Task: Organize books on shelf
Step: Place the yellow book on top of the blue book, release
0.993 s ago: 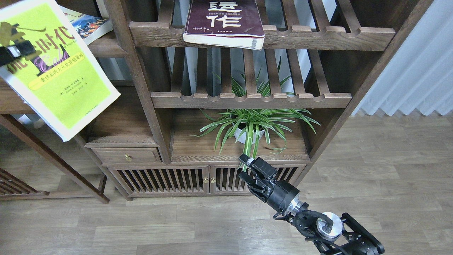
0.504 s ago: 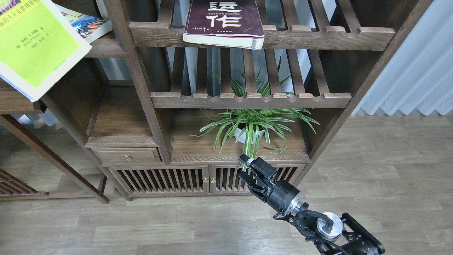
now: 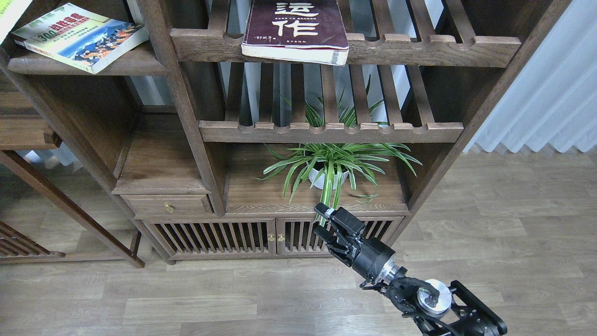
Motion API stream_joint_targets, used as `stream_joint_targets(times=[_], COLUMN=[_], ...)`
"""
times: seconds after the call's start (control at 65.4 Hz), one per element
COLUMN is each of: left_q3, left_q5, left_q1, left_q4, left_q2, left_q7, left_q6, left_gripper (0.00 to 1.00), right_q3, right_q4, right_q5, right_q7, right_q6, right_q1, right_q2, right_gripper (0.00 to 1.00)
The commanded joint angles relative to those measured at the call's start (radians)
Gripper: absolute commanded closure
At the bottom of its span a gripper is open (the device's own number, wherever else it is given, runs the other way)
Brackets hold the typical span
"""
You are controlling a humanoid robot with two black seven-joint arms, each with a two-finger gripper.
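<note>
So the cream "300" book [image 3: 79, 36] lies flat on the solid dark-brown shelf [image 3: 135, 65] at upper left, turned a bit askew with one corner poking just past the front edge. The lime-yellow book [image 3: 8, 16] is nearly out of view, only a sliver shows at the top-left corner, above and just left of the cream one; can't tell what's holding it or whether it touches anything. The big maroon book [image 3: 296, 28] with the white characters sits on the top slatted shelf [image 3: 419, 46] in the middle bay, its near edge hanging a little over the notched front rail. Below that is a second slatted shelf [image 3: 331, 130], and under it a spider plant [image 3: 333, 161] in a white pot on the cabinet top. The right gripper [image 3: 326, 219] hangs low in front of the cabinet doors [image 3: 224, 238], just below the plant's drooping leaves, holding nothing; it's dark and seen at an angle, so I honestly can't tell how far apart its fingers are. The left gripper is not visible anywhere.
</note>
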Motion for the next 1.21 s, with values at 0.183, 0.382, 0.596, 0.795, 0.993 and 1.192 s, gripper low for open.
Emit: stream_joint_targets(times=[0.183,0.382,0.596,0.795,0.993,1.192], left_q3=[0.106,0.199,0.247,0.247,0.247,0.250], left_q5=[0.043,0.043,0.043,0.043,0.041,0.041], left_q1=[-0.192,-0.327,-0.414,-0.437,-0.468,-0.499], left_q4=[0.102,0.228,0.375,0.464,0.505,0.507], left_q2=[-0.141,-0.212,-0.270,-0.304,-0.353,-0.422], left_q7=[0.000,0.000,0.000,0.000,0.000,0.000], left_q6=[0.000,0.000,0.000,0.000,0.000,0.000], left_gripper=[0.97,0.97,0.97,0.97,0.97,0.97], right_q3=[0.000,0.005,0.011,0.012,0.012,0.012], right_q4=[0.005,0.002,-0.001,-0.003,-0.005,-0.005], right_q5=[0.000,0.000,0.000,0.000,0.000,0.002], right_q7=[0.000,0.000,0.000,0.000,0.000,0.000], right_q6=[0.000,0.001,0.001,0.000,0.000,0.000], right_q1=[0.003,0.008,0.008,0.009,0.016,0.016], right_q2=[0.000,0.000,0.000,0.000,0.000,0.000], right_gripper=[0.07,0.07,0.07,0.07,0.07,0.07])
